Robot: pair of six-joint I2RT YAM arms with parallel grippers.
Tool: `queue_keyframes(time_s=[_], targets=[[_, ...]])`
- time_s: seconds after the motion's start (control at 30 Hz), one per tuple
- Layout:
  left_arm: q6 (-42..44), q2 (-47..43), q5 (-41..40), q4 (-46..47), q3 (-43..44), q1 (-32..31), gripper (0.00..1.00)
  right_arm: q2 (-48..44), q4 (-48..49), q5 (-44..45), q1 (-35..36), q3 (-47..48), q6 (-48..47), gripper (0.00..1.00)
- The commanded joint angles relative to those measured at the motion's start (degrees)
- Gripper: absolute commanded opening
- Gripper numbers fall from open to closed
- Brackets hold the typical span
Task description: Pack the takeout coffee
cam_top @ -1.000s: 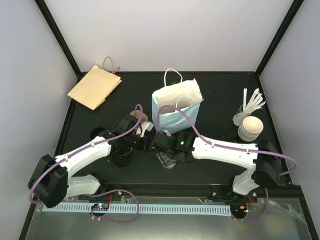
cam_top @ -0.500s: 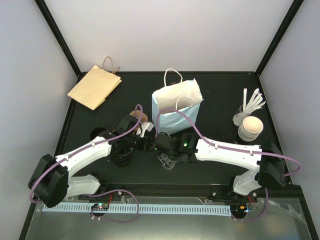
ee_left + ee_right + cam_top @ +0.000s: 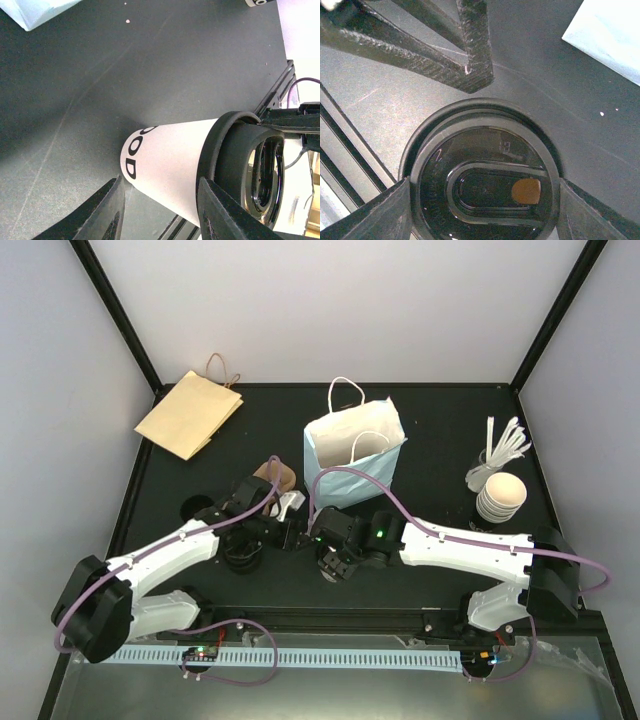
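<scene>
Left hand (image 3: pixel 161 192), part-closed, empty beside small white paper cup with round black plastic lid (image 3: pixel 165 160), mid surface (image 3: pixel 440 430), 7 o'clock of white paper bag (image 3: pixel 350 455). Right hand (image 3: pixel 482 197) moved slightly toward 4 o'clock, narrowing astride lid; grip unconfirmed.

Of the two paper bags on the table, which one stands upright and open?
The white bag with looped handles, standing in the middle with its mouth open. The brown bag lies flat near the far left corner.
</scene>
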Motion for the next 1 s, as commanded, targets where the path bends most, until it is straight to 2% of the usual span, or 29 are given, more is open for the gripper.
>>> queue_keyframes(time_s=[0.0,0.5,0.97], targets=[[-1.2,-1.4,2.6,2.1,-1.1,0.5,0.42,0.4,0.3,-2.7,0.4,-1.5,-2.0,0.72],[-3.3,1.8,6.5,7.6,-1.6,0.5,0.4,0.5,0.4,-2.7,0.3,-2.1,-2.4,0.72],[-0.7,2.9,9.4,5.4,-2.6,0.4,0.4,1.1,0.5,-2.5,0.3,-1.9,-2.3,0.72]])
